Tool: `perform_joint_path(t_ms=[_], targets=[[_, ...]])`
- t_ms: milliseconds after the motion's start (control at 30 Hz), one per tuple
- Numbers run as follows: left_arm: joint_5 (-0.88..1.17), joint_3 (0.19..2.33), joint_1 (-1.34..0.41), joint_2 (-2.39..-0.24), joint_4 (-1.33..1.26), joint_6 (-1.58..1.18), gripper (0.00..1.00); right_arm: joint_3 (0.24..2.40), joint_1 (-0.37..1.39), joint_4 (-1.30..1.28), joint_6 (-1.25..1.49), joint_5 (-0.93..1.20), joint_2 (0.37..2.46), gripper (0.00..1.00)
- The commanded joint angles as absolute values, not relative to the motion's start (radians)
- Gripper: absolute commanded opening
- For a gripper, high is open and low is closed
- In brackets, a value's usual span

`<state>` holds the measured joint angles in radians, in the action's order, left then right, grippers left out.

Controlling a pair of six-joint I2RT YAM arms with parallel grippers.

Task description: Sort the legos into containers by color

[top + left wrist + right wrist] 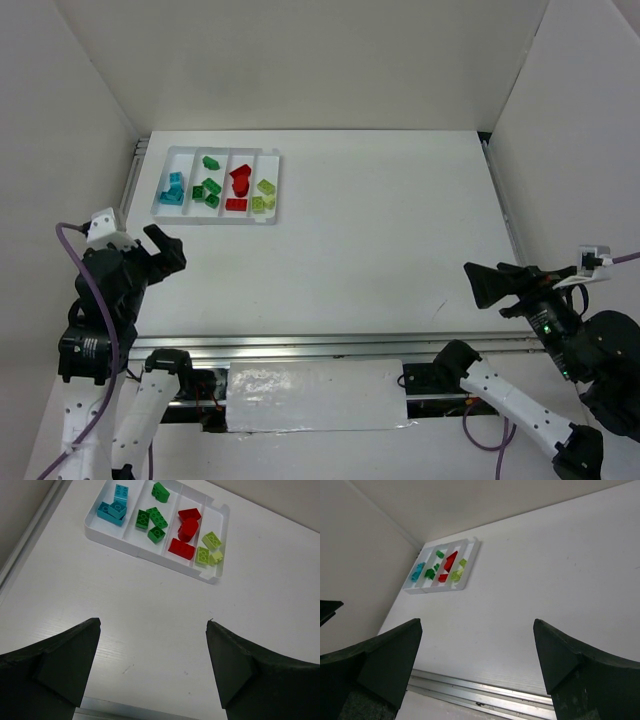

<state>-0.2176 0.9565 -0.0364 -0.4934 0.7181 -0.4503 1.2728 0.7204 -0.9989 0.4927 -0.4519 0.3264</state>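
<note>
Because the tray [466, 582] lies far from the right wrist camera, the bricks in it are seen there only as small patches of colour, and no single brick can be counted. In the left wrist view the teal-blue bricks [114, 509] are piled against each other, so their number is hard to tell. The roots of both pairs of fingers are cut off by the lower edges of the wrist views.

The white tray [216, 220] is set at the far left of the table [380, 230], with its four narrow compartments side by side. In the top view, the leftmost compartment is filled with the teal-blue bricks [172, 189]. In the next, four green bricks [150, 519] are held, one of them apart at the far end. Red bricks [186, 530] are grouped in the third, and three yellow-green bricks [210, 550] are gathered at the near end of the fourth. No brick is seen on the table outside the tray.

The left gripper [152, 624] is spread wide with nothing between its fingers, and the tray is seen beyond its tips, apart from them. The right gripper [477, 622] is likewise spread and empty, well apart from the tray at the near right of the table.
</note>
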Motion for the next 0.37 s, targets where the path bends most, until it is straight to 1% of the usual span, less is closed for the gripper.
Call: perform_joint_path(t_ms=[0,333], targets=[[-0.192,0.937,-0.048,-0.479,0.704,-0.434,0.99,1.252,0.727,-1.048,0.488,-0.434,0.305,1.00],[-0.198,0.908,-0.052,-0.471,0.686,-0.451,0.99,1.186,0.726,-0.970,0.491,-0.462,0.291,1.00]])
